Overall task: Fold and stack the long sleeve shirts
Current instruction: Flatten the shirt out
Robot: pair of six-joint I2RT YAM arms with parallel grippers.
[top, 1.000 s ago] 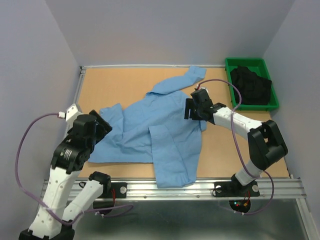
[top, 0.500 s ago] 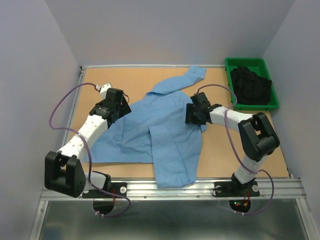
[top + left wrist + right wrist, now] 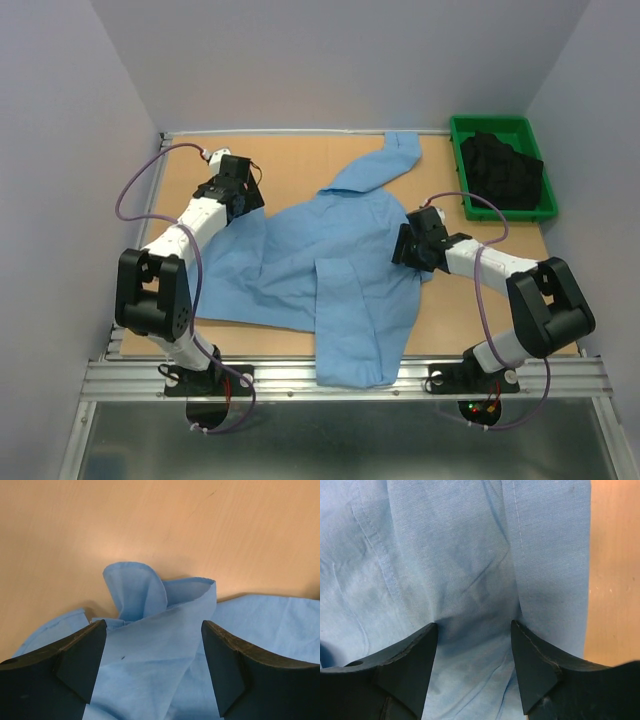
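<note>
A light blue long sleeve shirt [image 3: 340,250] lies spread out and rumpled on the wooden table [image 3: 300,160], one sleeve reaching to the far edge. My left gripper [image 3: 243,203] is open at the shirt's far left corner. In the left wrist view its gripper [image 3: 154,625] straddles a raised fold of blue fabric [image 3: 145,590] without pinching it. My right gripper [image 3: 405,250] is on the shirt's right side. In the right wrist view it [image 3: 474,625] is open, its fingertips [image 3: 427,640] pressed down on the cloth [image 3: 445,555], which puckers between them.
A green bin [image 3: 505,125] holding dark clothing [image 3: 500,170] stands at the back right corner. Bare wood [image 3: 615,580] shows just right of the shirt's edge. Grey walls enclose the table on three sides.
My left arm has swung from the near left out to the shirt's far left corner. My right gripper has moved right and nearer, and the shirt has shifted right with it.
</note>
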